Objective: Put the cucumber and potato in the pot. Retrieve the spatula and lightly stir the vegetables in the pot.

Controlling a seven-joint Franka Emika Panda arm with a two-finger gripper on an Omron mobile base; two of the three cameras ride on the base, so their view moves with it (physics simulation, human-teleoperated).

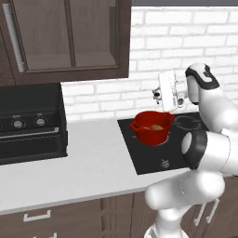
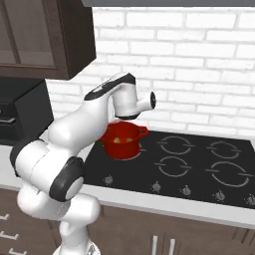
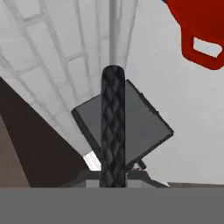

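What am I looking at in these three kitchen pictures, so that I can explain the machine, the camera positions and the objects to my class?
This is a simulated kitchen with a white robot arm on a base that can drive. Two pictures come from cameras on that base, behind the arm to its left and to its right. The third looks along the arm's pincer, so it appears tilted. On the black cooktop stands a red pot with a yellowish lump inside, probably the potato. A black countertop oven sits on the white counter. The pincer is shut on the dark handle of the spatula, held near the pot.
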